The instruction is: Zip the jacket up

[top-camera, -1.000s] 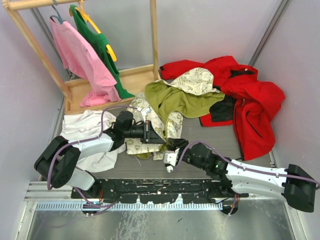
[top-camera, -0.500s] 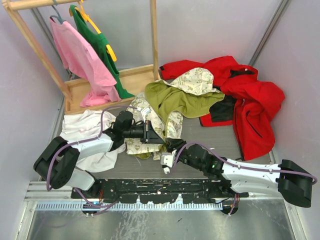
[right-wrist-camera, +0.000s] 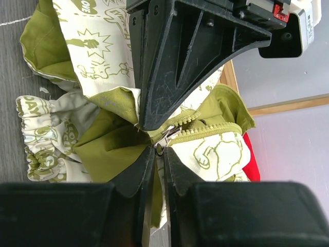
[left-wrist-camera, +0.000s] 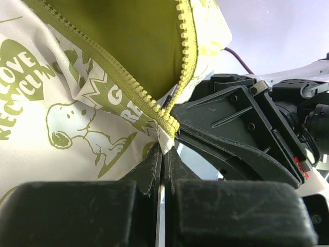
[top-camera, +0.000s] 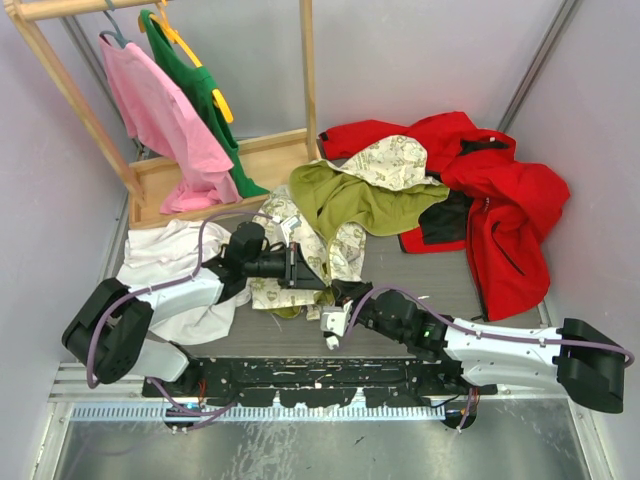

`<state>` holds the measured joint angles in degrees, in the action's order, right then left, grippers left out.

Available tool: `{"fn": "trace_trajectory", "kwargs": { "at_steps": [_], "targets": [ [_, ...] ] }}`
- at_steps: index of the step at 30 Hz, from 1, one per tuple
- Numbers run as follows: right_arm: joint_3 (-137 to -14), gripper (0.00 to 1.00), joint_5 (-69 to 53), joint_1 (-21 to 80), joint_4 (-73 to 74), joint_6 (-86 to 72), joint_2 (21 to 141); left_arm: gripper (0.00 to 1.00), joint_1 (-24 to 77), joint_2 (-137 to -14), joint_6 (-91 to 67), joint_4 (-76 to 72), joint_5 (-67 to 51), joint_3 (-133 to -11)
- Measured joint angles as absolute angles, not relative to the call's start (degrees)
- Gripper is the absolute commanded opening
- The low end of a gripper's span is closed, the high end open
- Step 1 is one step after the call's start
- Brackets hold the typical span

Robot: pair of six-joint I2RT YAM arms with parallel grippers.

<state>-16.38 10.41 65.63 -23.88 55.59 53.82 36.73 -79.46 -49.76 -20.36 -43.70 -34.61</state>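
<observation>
Lying crumpled in the middle of the desk [top-camera: 430, 275], the jacket [top-camera: 352, 196] shows its olive side and its cream printed side in mixed folds, the hood end toward the far side and the hem end toward the arms. Its front is open: in the left wrist view two rows of yellow-green zipper teeth [left-wrist-camera: 134, 88] spread apart upward and meet in a point at the bottom edge. The left gripper [left-wrist-camera: 163, 160] has its fingers clenched on the cream fabric right below that meeting point, holding the hem corner. The right gripper [right-wrist-camera: 159, 157] sits just beside it, tip to tip with the left one. Its fingers are pressed together on the small metal zipper pull [right-wrist-camera: 165, 138] where the two tooth rows join, olive cloth bunched on either side.

From above, both arms reach inward and converge over the near part of the jacket — the left one from the left, the right one low across the front edge.

A bright red jacket [top-camera: 500, 215] lies touching the olive one on its right, partly under the hood. A white garment [top-camera: 165, 258] lies bunched to the left, under the left arm. At the far left a wooden rack [top-camera: 60, 95] carries a pink shirt [top-camera: 160, 125] and a green shirt [top-camera: 205, 100] on hangers.
</observation>
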Motion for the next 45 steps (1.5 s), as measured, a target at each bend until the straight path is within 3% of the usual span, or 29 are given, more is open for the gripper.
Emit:
{"fn": "trace_trajectory", "kwargs": {
  "at_steps": [14, 25, 45],
  "targets": [
    [-17.1, 0.16, 8.6, 65.8, -23.0, 52.7, 53.7, 0.00, 36.8, -78.4, -45.8, -15.3, -42.2, -34.6],
    [-18.1, 0.23, 7.9, 65.8, -22.9, 50.5, 55.8, 0.00, 37.3, -77.5, -45.3, -13.8, -41.4, -34.6],
    [-19.7, 0.21, 7.4, 65.8, -23.3, 46.9, 56.5, 0.00, 38.3, -75.1, -41.9, -8.7, -39.2, -34.6]
  ]
}}
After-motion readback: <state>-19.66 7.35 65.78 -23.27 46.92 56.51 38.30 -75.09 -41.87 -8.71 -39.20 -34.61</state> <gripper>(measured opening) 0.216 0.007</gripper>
